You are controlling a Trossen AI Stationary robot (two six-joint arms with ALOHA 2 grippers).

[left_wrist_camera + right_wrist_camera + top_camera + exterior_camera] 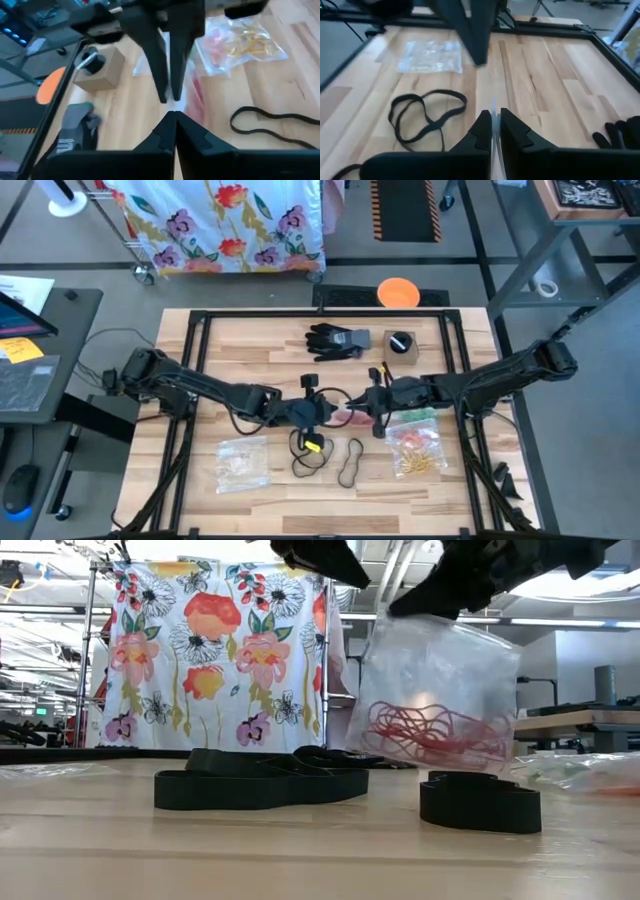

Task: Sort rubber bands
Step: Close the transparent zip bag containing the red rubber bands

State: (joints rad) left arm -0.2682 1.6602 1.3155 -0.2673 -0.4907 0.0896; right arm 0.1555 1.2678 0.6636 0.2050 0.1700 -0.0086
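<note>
A clear plastic bag with red rubber bands in its lower part hangs over the middle of the table. My left gripper and my right gripper are close together near its top, only the right one shut on it. Whether its lower end touches the table, I cannot tell. Wide black rubber bands lie flat on the wood nearer the front edge, another loop beside them. Two more clear bags lie flat: one front left, one front right, holding red, yellow and green bands. My left gripper is shut on nothing, a little apart from the bag's upper edge, coming from the table's left and slanting down. The bag hangs from my right gripper. My right gripper pinches the bag's upper edge, a thin strip of clear film standing up between its fingertips. It comes from the table's right, slanting down, opposite my left gripper.
A black glove lies at the far middle, a small cardboard box to its right. An orange disc sits beyond the far edge. Dark frame rails run along the table's sides.
</note>
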